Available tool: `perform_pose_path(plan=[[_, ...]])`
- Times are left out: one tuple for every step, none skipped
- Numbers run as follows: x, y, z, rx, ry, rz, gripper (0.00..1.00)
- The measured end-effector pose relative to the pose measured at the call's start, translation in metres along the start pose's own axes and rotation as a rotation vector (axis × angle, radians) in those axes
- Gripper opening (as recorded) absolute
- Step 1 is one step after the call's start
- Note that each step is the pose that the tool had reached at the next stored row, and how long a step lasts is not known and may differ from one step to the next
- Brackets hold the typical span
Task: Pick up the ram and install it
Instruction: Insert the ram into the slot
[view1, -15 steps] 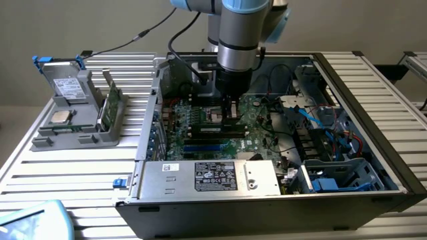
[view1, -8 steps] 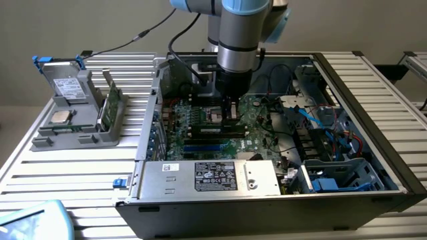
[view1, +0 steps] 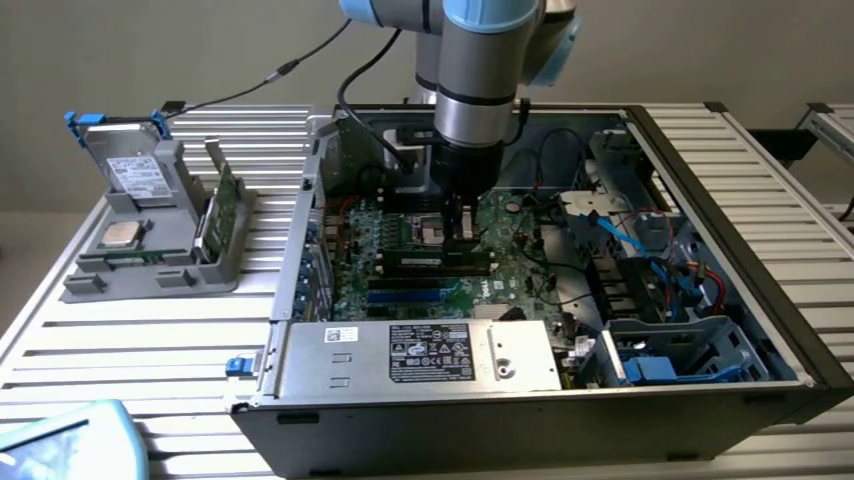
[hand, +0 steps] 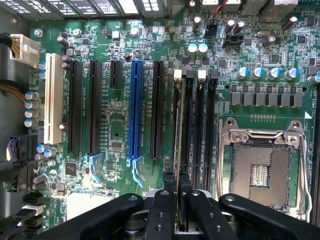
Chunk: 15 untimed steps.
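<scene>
My gripper (view1: 463, 232) reaches straight down into the open computer case (view1: 787, 330), over the motherboard (view1: 400, 290). In the wrist view the gripper (hand: 177, 182) is shut on the ram (hand: 178, 125), which appears edge-on as a thin strip running along the first memory slot. In the exterior view the ram (view1: 427, 263) stands as a long dark stick just below the fingers, in the row of slots beside the processor socket (hand: 260, 165). Black memory slots (hand: 200, 125) lie alongside it.
A silver power supply (view1: 414, 355) sits at the case's front edge. Cables and drive bays (view1: 667, 340) crowd the exterior view's right. On the exterior view's left, a grey fixture (view1: 87, 285) holds a drive with blue handles (view1: 134, 165), a silver chip (view1: 120, 235) and a green board (view1: 218, 205).
</scene>
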<state>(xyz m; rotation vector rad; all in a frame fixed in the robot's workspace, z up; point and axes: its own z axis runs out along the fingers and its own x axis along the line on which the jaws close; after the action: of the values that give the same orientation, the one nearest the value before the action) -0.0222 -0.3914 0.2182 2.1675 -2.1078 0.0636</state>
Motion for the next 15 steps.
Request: perform_pose_path(plan=[[-0.0001,0.0000,0.0001,0.0000,0.0008,0.000,0.14],[-0.0001,-0.0001,0.0002,-0.0002,0.0017,0.000,0.14],[-0.0001,-0.0005,0.0002,-0.0006,0.0029,0.000,0.14],[-0.0002,-0.0010,0.0003,-0.0012,0.0042,0.000,0.14],[-0.0002,-0.0016,0.0002,-0.0029,0.0052,0.000,0.14],[-0.0003,-0.0021,0.0001,-0.0049,0.0058,0.000,0.14],[-0.0005,-0.0026,0.0000,-0.0068,0.0062,0.000,0.14],[-0.0004,-0.0026,0.0000,-0.0081,0.0066,-0.001,0.14],[-0.0005,-0.0027,0.0000,-0.0090,0.0069,-0.001,0.14],[-0.0005,-0.0027,0.0001,-0.0093,0.0075,-0.001,0.14],[-0.0006,-0.0027,0.0003,-0.0094,0.0085,-0.001,0.14],[-0.0006,-0.0028,0.0005,-0.0094,0.0099,-0.001,0.14],[-0.0006,-0.0027,0.0006,-0.0094,0.0110,0.000,0.14],[-0.0006,-0.0027,0.0009,-0.0094,0.0120,0.000,0.14],[-0.0006,-0.0027,0.0011,-0.0095,0.0133,0.000,0.14]])
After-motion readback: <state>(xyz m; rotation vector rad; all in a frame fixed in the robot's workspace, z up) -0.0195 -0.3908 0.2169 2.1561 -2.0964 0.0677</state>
